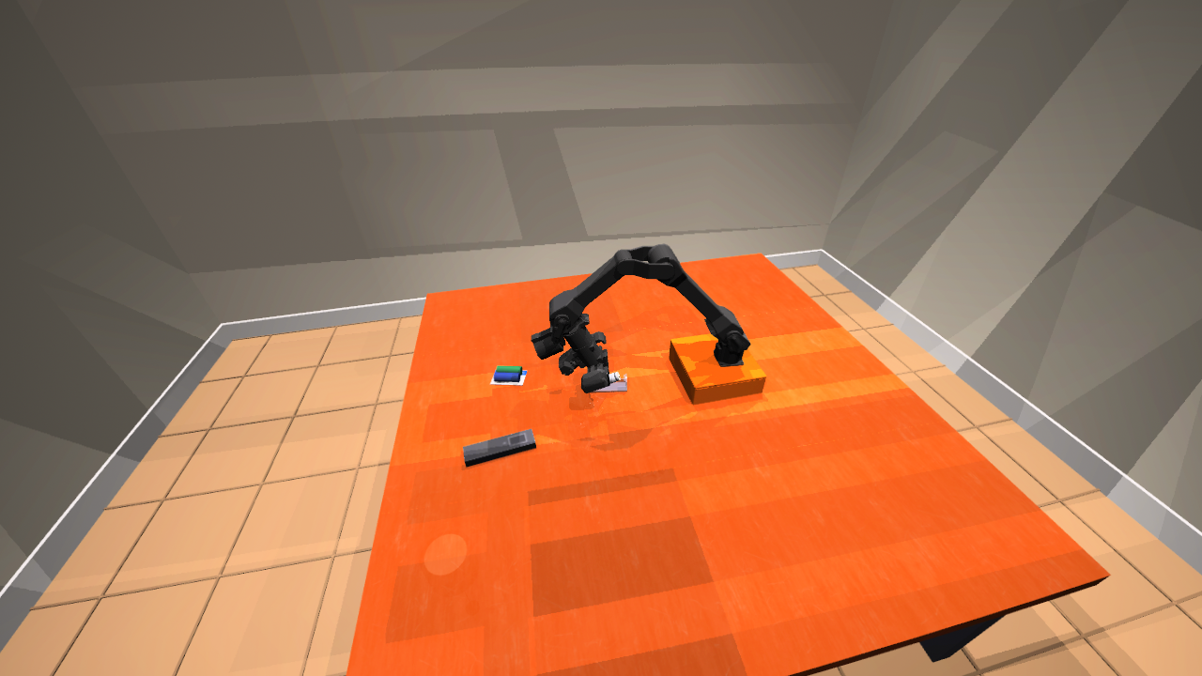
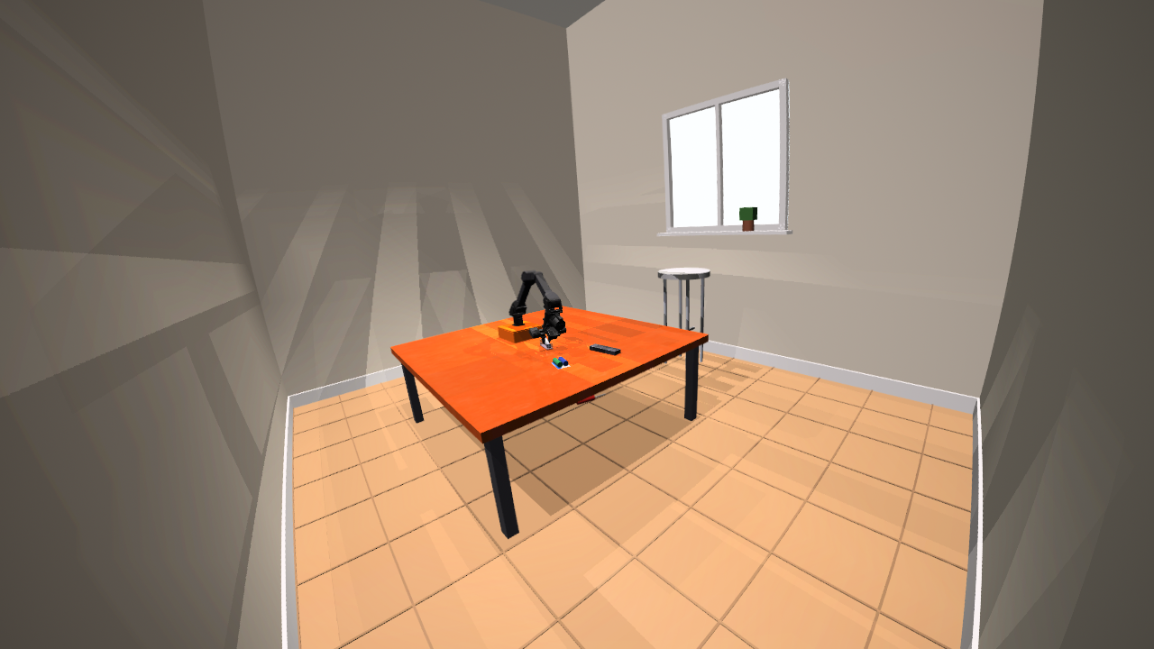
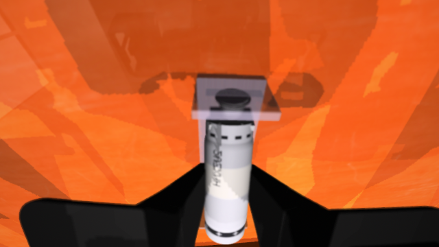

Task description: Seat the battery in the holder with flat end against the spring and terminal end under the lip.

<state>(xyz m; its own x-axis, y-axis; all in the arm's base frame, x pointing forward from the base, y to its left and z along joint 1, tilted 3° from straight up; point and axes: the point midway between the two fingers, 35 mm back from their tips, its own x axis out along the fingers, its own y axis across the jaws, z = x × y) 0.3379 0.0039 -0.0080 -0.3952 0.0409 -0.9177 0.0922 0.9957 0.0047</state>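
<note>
In the wrist view my gripper (image 3: 226,171) is shut on a white and grey battery (image 3: 226,171) that lies lengthwise between the black fingers. Its far end reaches the pale holder (image 3: 271,113), where a translucent lip covers a dark round terminal (image 3: 232,97). The near end of the battery shows a dark ring. In the top view the gripper (image 1: 598,377) sits low over the holder (image 1: 619,386) on the orange table (image 1: 756,504). In the exterior view the gripper (image 2: 547,341) is small and the battery cannot be made out.
An orange block (image 1: 716,379) (image 2: 513,332) carries the arm's base, right of the holder. A small tray with green and blue cells (image 1: 508,374) (image 2: 559,362) lies to the left. A dark remote-like bar (image 1: 499,447) (image 2: 604,348) lies nearer the table's left edge.
</note>
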